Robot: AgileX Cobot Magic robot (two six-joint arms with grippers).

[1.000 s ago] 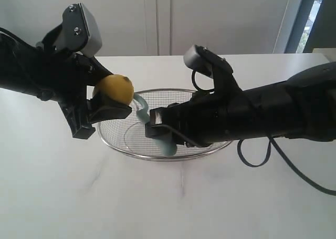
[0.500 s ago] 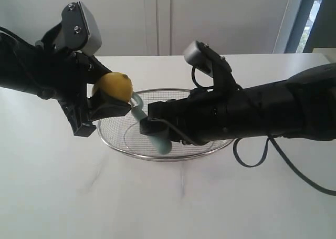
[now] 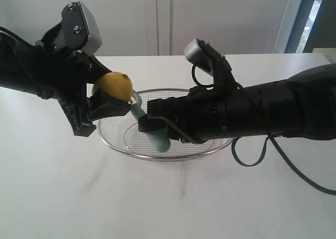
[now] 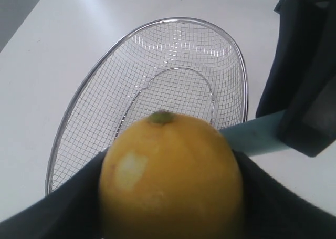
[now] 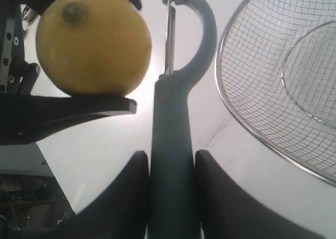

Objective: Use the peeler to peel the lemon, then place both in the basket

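Observation:
The yellow lemon (image 3: 113, 86) is held above the table with my left gripper (image 3: 107, 96) shut on it. In the left wrist view the lemon (image 4: 170, 176) fills the jaws and shows a small pale patch on its skin. My right gripper (image 3: 154, 124) is shut on the teal handle of the peeler (image 3: 140, 114). The peeler's looped head points up, right beside the lemon. In the right wrist view the peeler (image 5: 170, 139) stands between the fingers, with its blade a narrow gap away from the lemon (image 5: 92, 39). The wire mesh basket (image 3: 157, 157) lies below both, with nothing in it.
The basket (image 4: 79, 100) sits on a white table (image 3: 173, 202) with a wall behind it. The right arm's cable (image 3: 252, 157) hangs just outside the basket's right rim. Both black arms reach in over the basket from either side.
My right gripper has carried the peeler leftward and slightly up, bringing its head close beside the lemon. The left gripper and lemon have stayed in place.

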